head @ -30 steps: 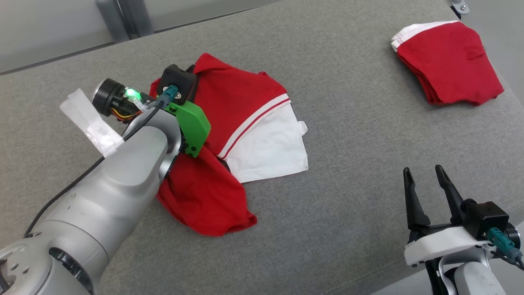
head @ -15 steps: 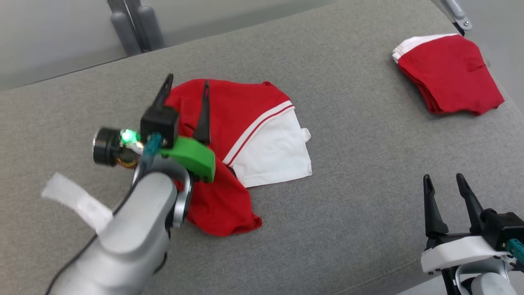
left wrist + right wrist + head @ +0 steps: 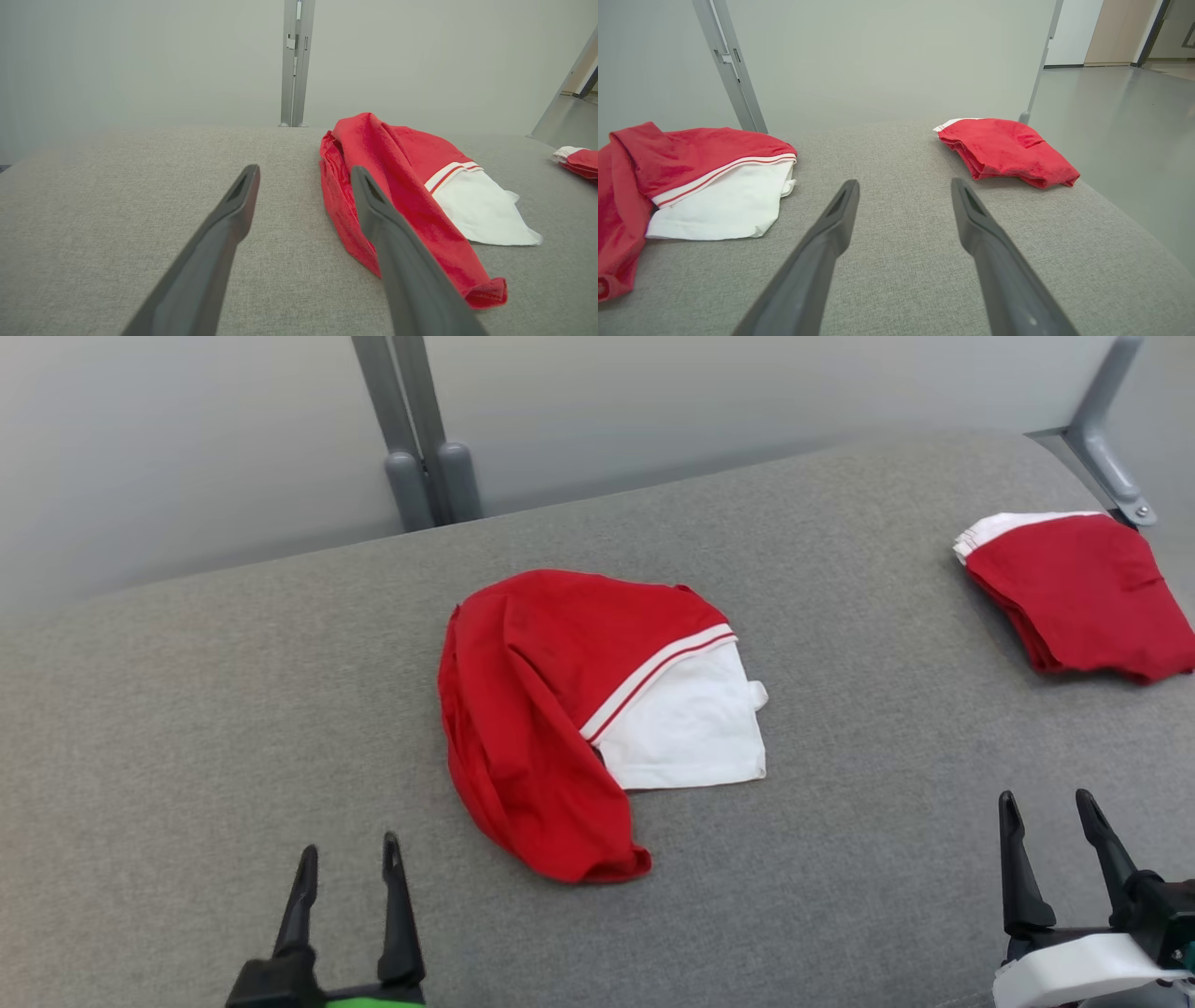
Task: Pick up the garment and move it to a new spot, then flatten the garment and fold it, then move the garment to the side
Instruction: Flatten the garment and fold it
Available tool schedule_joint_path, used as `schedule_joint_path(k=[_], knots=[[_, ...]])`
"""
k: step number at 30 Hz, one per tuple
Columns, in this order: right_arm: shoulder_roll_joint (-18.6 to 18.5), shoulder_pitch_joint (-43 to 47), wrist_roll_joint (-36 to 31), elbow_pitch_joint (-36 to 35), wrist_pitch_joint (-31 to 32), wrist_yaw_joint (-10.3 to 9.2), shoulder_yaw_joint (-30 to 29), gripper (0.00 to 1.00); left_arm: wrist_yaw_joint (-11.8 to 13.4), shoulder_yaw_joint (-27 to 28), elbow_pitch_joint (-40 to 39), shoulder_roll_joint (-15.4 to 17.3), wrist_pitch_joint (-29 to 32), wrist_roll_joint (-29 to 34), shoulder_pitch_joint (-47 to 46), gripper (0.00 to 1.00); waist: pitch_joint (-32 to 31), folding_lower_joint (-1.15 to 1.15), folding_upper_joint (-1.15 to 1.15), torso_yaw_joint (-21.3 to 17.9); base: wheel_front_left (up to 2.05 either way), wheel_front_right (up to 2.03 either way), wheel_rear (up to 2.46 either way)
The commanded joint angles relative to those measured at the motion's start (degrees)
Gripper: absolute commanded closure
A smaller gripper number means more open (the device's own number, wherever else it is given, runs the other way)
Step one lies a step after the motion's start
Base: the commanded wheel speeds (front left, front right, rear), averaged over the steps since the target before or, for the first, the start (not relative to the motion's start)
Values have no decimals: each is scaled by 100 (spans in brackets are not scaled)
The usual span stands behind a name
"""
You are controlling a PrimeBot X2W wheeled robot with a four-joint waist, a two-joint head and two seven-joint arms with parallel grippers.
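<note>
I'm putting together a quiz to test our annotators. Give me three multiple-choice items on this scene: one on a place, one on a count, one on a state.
1. Where on the grey table does the folded red stack lie?
A) far right corner
B) near left edge
C) centre

2. How many cloth piles are on the table?
A) one
B) two
C) four

3. How is the left pincer?
A) shut on cloth
B) open and empty
C) open around the stack

Answers:
1 A: the head view shows it beside the right-hand frame post.
2 B: there is the stack, plus the crumpled garment in the middle.
3 B: its jaws stand apart over bare table, short of the garment.
</note>
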Motion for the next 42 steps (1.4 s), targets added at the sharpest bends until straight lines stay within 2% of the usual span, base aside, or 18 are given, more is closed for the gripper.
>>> schedule_joint_path(k=[1, 6, 10, 19, 27, 42], knots=[[-24, 88, -34, 2, -17, 0, -36, 0, -129, 222, -73, -39, 2, 136, 221, 0, -289, 0, 0, 359, 0, 0, 0], [-3, 166, -104, 65, -17, 0, -53, 0, -758, 755, 98, -118, 2, 622, 591, 0, -386, 0, 0, 554, 0, 0, 0], [15, 158, -127, 107, -17, 0, -43, 0, -1128, 1084, 172, -210, 2, 723, 588, 0, -420, 0, 0, 632, 0, 0, 0], [-4, 122, -146, 179, -17, 0, 71, 0, -1624, 1428, 302, -365, 2, 824, 518, 0, -408, 0, 0, 678, 0, 0, 0], [-18, 83, -169, 193, -17, 0, 144, 0, -1835, 1575, 403, -388, 2, 835, 506, 0, -403, 0, 0, 758, 0, 0, 0], [-3, 0, -112, 130, -17, 0, 312, 0, -1736, 1496, 487, -388, 2, 761, 529, 0, -408, 0, 0, 750, 0, 0, 0]])
